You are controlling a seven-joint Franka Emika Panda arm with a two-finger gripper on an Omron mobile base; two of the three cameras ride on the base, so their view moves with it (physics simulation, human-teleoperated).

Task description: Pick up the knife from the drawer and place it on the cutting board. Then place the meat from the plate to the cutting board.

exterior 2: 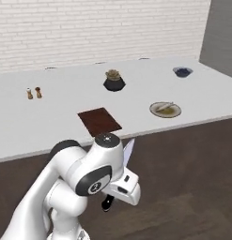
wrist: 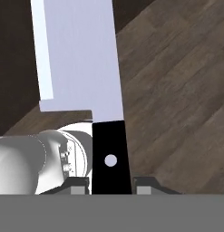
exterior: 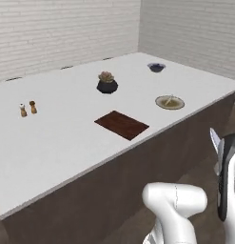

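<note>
The hand (wrist: 111, 190) is clamped on the short black handle of the small kitchen knife with the pale silver blade (wrist: 81, 54) — in the hand view the handle sits squarely between the two finger tips and the blade runs up toward the top of the frame, over the wooden floor (wrist: 177, 90). In the right base view the blade tip pokes up beside the wrist at lower centre, below the front edge of the white bench (exterior 2: 51, 122); in the left base view it shows at the far right edge.

So by my reading the knife is in transit, the first step half done. The thin dark reddish-brown wooden cutting board (exterior: 122, 125) lies bare at the middle of the left base view, near the bench's front edge. To its right, well apart, sits the round grey-beige plate (exterior: 170, 102) with the olive-tan meat (exterior: 170, 100) on it.

Next move — lift the knife clear above the bench edge, carry it up and forward over the board, lay it flat and let go. Then the meat.
</note>
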